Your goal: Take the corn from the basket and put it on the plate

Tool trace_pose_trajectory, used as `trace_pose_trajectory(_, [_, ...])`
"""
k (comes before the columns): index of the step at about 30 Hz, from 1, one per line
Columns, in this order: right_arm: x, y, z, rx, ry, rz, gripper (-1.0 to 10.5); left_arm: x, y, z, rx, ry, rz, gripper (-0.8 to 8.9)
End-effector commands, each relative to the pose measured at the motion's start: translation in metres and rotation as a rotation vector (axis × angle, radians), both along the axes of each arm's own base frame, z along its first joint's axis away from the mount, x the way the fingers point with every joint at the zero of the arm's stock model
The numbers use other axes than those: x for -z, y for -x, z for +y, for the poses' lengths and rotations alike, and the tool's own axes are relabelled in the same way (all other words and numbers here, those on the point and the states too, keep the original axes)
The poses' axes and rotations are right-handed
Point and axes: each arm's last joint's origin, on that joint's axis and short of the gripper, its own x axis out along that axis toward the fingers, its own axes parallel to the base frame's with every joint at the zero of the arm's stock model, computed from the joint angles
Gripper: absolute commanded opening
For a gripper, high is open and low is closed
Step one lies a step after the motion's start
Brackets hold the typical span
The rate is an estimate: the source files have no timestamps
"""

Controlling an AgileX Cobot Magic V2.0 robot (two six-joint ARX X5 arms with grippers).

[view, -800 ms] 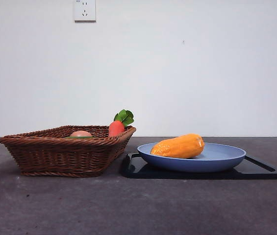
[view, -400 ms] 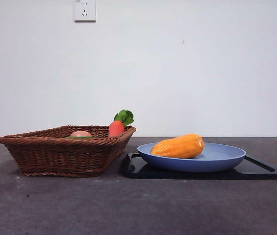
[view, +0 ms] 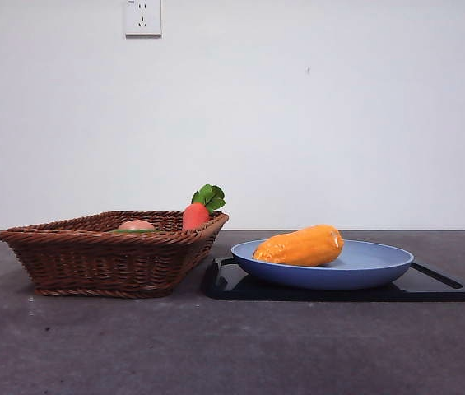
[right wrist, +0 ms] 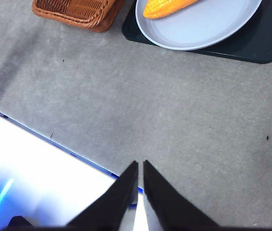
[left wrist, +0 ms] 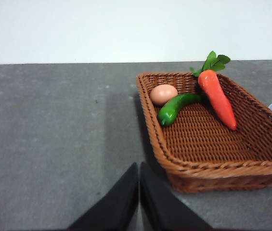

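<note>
Nothing has shifted: the corn (view: 299, 246) stays on the plate (view: 380, 265), beside the basket (view: 100, 259). Left gripper (left wrist: 139, 168) and right gripper (right wrist: 140, 166) are both clenched, empty, touching nothing.

The corn (view: 299, 247) lies on the plate (view: 380, 265), which sits on a tray (view: 438, 285) right of the basket (view: 100, 259).

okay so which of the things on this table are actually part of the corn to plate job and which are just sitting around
Part of the job:
- glossy orange-yellow toy corn cob, lying on the plate
- round light-blue plastic plate
- dark-brown woven wicker basket

Just lying about:
- red-orange toy carrot with green leaves, in the basket
- green toy pepper, in the basket
- pinkish-tan toy egg, in the basket
- flat black tray, under the plate
</note>
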Motion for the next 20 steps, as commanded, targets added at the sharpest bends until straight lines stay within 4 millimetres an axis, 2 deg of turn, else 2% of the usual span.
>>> trace_pose_trajectory(1, [-0.0020,-0.0005,0.0004,0.002,-0.009,-0.007,0.0,0.0113,-0.0014,0.0023,-0.033,0.027,0.051,0.03])
trace_pose_trajectory(7, [-0.0020,-0.0005,0.0004,0.002,-0.008,-0.007,0.0,0.0136,-0.0015,0.0101,-0.133,0.157,0.089,0.03])
trace_pose_trajectory(20, [-0.0020,-0.0005,0.0004,0.002,-0.009,-0.007,0.0,0.0137,-0.0015,0.0116,-0.149,0.160,0.089,0.03])
